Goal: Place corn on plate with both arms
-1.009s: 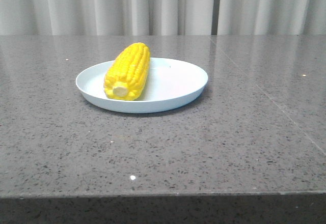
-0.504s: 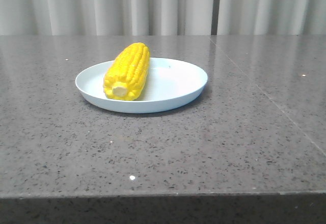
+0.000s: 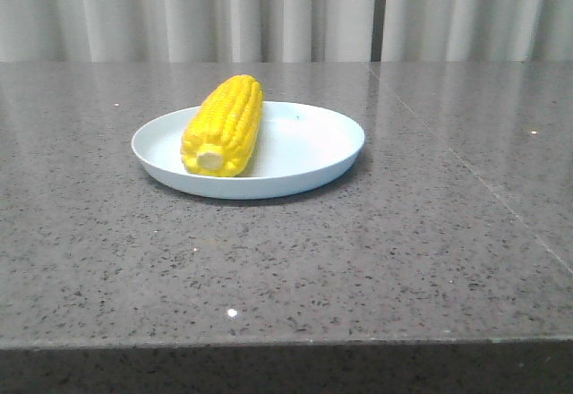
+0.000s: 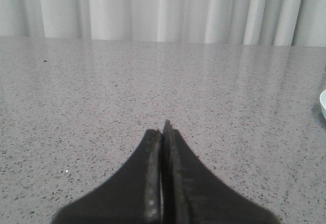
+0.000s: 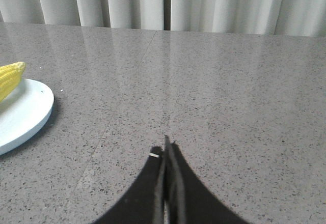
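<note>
The corn lies on the plate, on its left half, stub end toward the camera. The left gripper and right gripper are both closed and empty, over bare table apart from the plate.

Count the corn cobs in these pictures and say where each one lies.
1. The corn lies on the plate, toward its left side, pale stub facing the camera. No other cob shows.

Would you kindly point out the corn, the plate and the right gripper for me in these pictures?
corn (image 3: 226,123), front view, on the kernel rows midway along the cob.
plate (image 3: 309,148), front view, on the bare inner surface right of the cob.
right gripper (image 5: 166,143), right wrist view, at the closed fingertips.
</note>
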Robot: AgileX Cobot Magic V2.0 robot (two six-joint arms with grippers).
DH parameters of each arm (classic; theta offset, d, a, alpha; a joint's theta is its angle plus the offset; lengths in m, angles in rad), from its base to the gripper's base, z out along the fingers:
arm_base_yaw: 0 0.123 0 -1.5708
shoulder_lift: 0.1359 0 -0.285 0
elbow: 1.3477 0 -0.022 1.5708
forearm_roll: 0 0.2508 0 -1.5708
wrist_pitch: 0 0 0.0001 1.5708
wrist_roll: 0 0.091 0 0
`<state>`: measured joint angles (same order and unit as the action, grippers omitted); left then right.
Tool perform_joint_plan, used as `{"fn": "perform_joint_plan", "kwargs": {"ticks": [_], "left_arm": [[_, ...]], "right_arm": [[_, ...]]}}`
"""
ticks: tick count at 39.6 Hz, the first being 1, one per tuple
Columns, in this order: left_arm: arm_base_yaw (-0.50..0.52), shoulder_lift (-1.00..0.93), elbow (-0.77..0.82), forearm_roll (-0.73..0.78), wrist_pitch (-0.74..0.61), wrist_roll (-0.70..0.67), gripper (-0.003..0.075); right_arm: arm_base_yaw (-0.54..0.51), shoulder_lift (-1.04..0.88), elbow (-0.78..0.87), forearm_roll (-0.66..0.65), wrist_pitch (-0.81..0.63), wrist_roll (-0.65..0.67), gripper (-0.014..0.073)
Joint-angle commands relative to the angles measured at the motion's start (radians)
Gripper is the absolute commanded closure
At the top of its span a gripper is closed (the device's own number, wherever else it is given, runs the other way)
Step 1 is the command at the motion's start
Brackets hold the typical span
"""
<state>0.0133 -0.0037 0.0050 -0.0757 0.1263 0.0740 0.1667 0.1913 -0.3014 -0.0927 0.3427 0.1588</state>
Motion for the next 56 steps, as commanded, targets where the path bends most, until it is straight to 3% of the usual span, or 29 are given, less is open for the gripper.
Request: {"fn": "perform_joint_plan", "kwargs": {"ticks": [1,40,48,56], "left_arm": [[0.001,-0.023,0.004,-0.011,-0.088,0.003,0.0741],[0.001,-0.023,0.004,-0.011,-0.088,0.003,0.0741],[0.001,-0.023,0.004,-0.011,-0.088,0.003,0.0741],[0.001,-0.023,0.004,-0.011,-0.088,0.003,0.0741]], "right_arm": [[-0.002,0.008,-0.029,-0.017,-0.085,-0.006,0.0715],[-0.002,0.008,-0.029,-0.017,-0.086,-0.006,0.0715],[-0.020,-0.016,0.108,-0.005,-0.213,-0.025,0.0715],[-0.100,-0.105,0.256,0.085,-0.234,-0.159,0.0715]]}}
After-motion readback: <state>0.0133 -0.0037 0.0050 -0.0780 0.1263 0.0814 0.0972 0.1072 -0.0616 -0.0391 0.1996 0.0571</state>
